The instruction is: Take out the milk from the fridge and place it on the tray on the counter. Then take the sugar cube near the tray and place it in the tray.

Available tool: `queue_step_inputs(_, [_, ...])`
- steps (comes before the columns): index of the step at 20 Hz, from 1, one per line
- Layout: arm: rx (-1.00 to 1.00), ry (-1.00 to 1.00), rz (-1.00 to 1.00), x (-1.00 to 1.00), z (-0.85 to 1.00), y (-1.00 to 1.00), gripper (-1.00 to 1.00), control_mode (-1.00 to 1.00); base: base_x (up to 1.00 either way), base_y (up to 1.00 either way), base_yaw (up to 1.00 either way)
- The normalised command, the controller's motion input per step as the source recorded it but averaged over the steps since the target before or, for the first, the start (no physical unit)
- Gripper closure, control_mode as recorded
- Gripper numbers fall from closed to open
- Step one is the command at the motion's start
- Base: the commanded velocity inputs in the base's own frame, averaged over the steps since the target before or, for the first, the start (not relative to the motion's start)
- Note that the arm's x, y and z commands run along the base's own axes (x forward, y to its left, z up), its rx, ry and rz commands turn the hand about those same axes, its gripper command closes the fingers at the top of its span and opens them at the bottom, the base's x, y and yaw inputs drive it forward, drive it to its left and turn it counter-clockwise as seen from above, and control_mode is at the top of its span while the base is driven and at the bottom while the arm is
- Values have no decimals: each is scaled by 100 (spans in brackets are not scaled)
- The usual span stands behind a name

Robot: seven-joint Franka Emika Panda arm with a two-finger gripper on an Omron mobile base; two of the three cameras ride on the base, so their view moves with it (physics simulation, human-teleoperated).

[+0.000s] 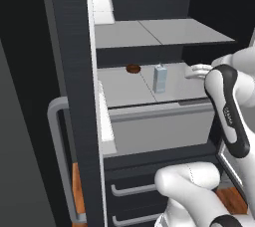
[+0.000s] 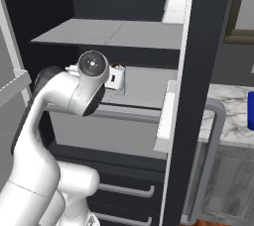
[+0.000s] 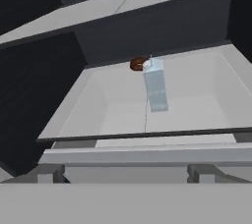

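The fridge [image 1: 74, 71] stands open. The milk [image 1: 160, 78] is upright on its middle shelf, a small pale carton with a gabled top. My gripper [image 1: 191, 71] hovers at shelf height just right of the carton and clear of it. In the hand view the milk [image 3: 155, 84] stands ahead at the centre, well beyond the two fingertips [image 3: 202, 171]. They are spread wide and open, with nothing between them. A sliver of the blue tray [image 2: 251, 110] lies on the marble counter [image 2: 225, 116] at the far right. The sugar cube is out of view.
A round brown disc [image 1: 133, 68] lies on the same shelf behind and left of the milk. The upper shelf [image 1: 159, 32] hangs close above. The open door [image 2: 198, 96] with its white bins [image 1: 102, 2] and grey bar handle [image 2: 213, 160] stands between fridge and counter.
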Motion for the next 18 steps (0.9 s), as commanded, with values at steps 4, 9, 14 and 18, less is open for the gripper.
queue_step_inputs(4, [1,-11,0,38,-11,-6,-100,-100,0,0,0])
queue_step_inputs(9, [0,-17,-1,35,-17,8,-100,-100,0,0,0])
queue_step_inputs(14, [0,-8,-3,41,-13,10,-100,-100,0,0,0])
queue_step_inputs(18, [-1,0,0,50,-22,13,-100,-100,0,0,0])
